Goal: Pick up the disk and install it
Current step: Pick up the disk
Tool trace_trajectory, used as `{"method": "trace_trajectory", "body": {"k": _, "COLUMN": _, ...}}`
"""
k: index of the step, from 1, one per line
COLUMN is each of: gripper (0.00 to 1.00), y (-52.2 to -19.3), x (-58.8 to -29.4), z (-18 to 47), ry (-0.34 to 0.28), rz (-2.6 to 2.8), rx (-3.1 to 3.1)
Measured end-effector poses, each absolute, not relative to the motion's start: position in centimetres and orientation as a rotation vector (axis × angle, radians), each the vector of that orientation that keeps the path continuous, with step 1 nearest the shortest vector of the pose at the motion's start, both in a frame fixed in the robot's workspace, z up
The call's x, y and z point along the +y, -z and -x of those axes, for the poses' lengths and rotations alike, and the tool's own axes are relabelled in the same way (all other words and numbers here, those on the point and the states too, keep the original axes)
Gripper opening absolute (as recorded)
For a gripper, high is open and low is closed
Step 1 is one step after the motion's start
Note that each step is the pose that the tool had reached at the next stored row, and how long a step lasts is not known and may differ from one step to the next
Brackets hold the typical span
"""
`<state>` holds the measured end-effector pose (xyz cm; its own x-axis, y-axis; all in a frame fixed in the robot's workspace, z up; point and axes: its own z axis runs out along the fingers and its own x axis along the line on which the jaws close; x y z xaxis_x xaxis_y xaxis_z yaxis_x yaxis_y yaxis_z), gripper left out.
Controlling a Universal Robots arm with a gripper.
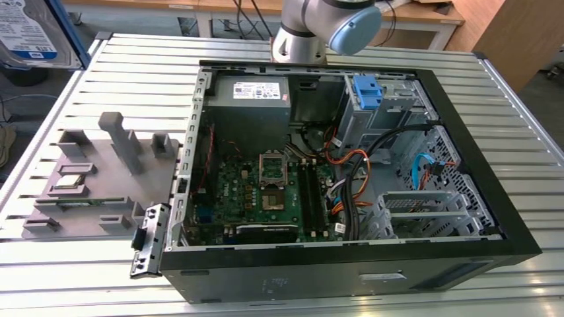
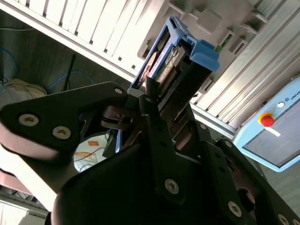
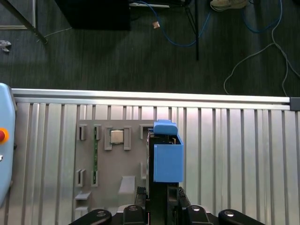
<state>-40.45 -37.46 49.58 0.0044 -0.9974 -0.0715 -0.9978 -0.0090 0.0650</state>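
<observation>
The disk (image 1: 31,30), a silver drive with a white label and a blue band in a blue carrier bracket, hangs high at the exterior view's upper left. Both wrist views show it end-on, blue-framed (image 2: 176,54) (image 3: 166,159), with my gripper (image 2: 159,96) (image 3: 161,199) shut on it. It is held in the air above the slatted table, over the edge of the grey fixture plate (image 3: 117,161). The robot arm (image 1: 326,26) stands behind the open computer case (image 1: 493,191).
The case lies open with its motherboard (image 1: 264,191), grey power supply (image 1: 249,90), a blue caddy (image 1: 366,92) and loose cables (image 1: 361,178). The grey fixture plate (image 1: 97,178) sits on the table beside the case. A light blue pendant with a red button (image 2: 267,121) lies nearby.
</observation>
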Motion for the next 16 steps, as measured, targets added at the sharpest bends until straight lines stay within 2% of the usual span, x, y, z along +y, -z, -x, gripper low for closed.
{"method": "trace_trajectory", "body": {"k": 16, "gripper": 0.35, "y": -49.6, "x": -37.5, "z": 38.6, "ry": -0.152, "rz": 2.223, "rx": 2.208}}
